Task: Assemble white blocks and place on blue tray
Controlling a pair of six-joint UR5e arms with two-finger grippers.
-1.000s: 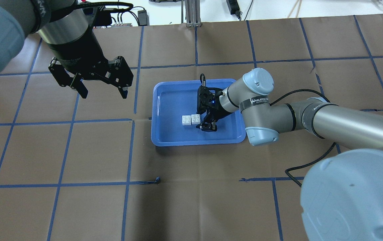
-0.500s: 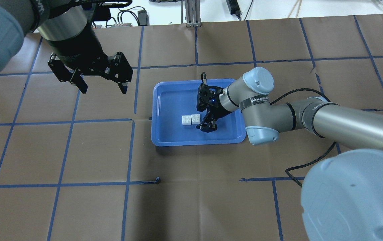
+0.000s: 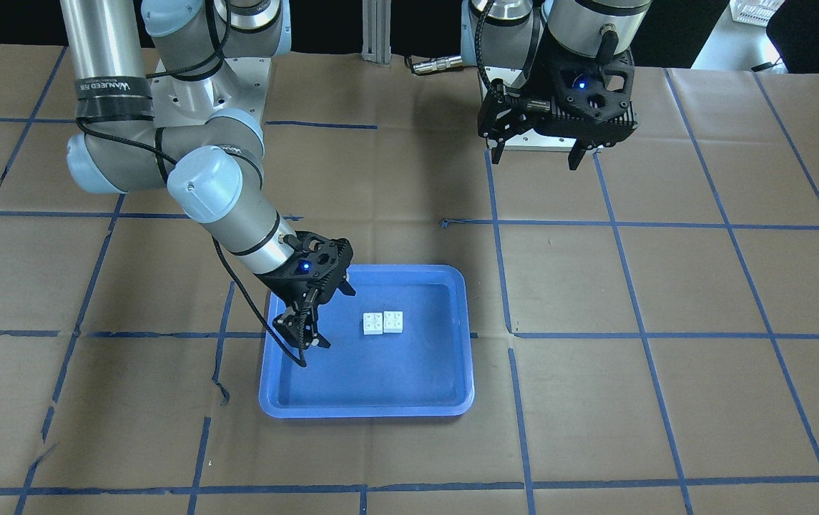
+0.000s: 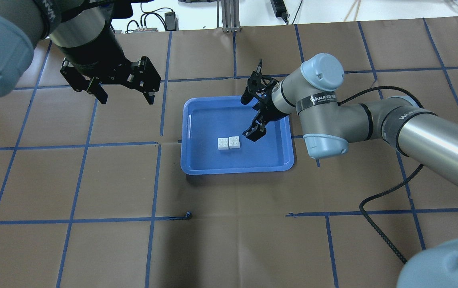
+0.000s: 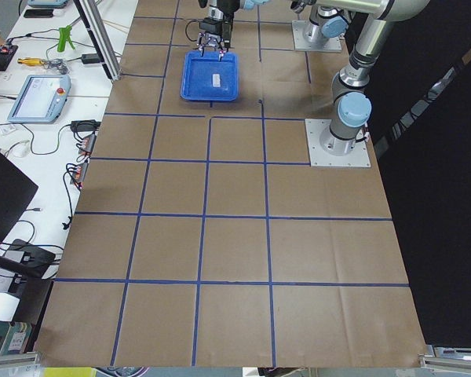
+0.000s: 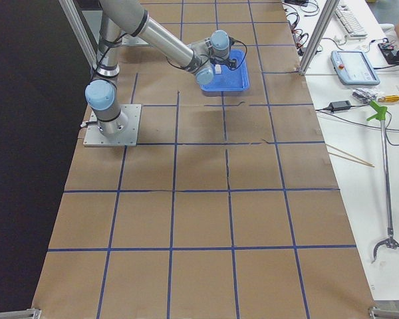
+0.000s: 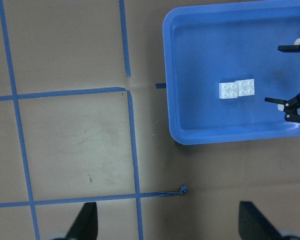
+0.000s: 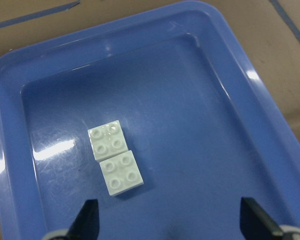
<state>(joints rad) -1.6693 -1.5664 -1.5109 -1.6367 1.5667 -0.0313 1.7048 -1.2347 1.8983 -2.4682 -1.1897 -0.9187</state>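
Two white blocks (image 4: 223,143) (image 4: 234,141) lie side by side, touching, studs up, in the middle of the blue tray (image 4: 237,170). They also show in the front view (image 3: 373,323) (image 3: 393,321), the left wrist view (image 7: 229,90) and the right wrist view (image 8: 108,139). My right gripper (image 4: 249,116) is open and empty, raised over the tray's right part, just clear of the blocks. My left gripper (image 4: 126,99) is open and empty, high above the table, left of and beyond the tray.
The tray (image 3: 366,408) sits on brown paper marked with a blue tape grid (image 4: 155,180). A loose tape end (image 4: 189,216) lies in front of the tray. The right arm's black cable (image 4: 377,196) hangs over the table at the right.
My right gripper has pulled up and back from beside the blocks, towards the tray's far right. My left gripper has drifted slightly away from the tray. The blocks have not moved.
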